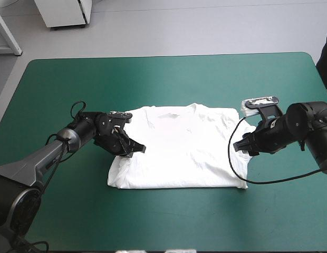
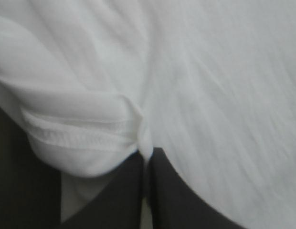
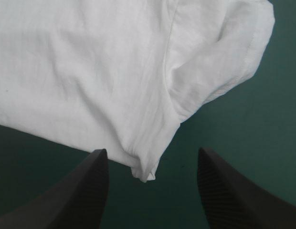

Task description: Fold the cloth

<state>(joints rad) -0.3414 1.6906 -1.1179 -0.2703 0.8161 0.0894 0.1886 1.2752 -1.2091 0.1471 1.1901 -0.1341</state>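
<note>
White against the teal-green tabletop (image 1: 163,74), the T-shirt (image 1: 179,153) lies spread flat at the middle with its collar toward the far edge. It reads wider across than it is deep, so its long axis runs from one arm to the other. My left end effector (image 1: 133,149) sits on the shirt's left margin, low and angled inward. Through its wrist camera I see the two black fingers pressed together, with a stitched fold of cloth (image 2: 76,136) pinched between them. My right end effector (image 1: 241,146) is just beside the opposite margin, fingers spread wide and holding nothing. From its camera a pointed bit of the shirt's edge reaches into the gap between them, a sleeve (image 3: 219,62) lies ahead, and bare cover shows under both tips. So the cloth lies inward of each arm, and each is about equally near its own side. I judge the fold turns on the right side: it needs to advance onto that edge and pinch the sleeve there on its own, once the left lets go of its folded-in sleeve. Lifting with the left still closed would likely skew the shirt.
</note>
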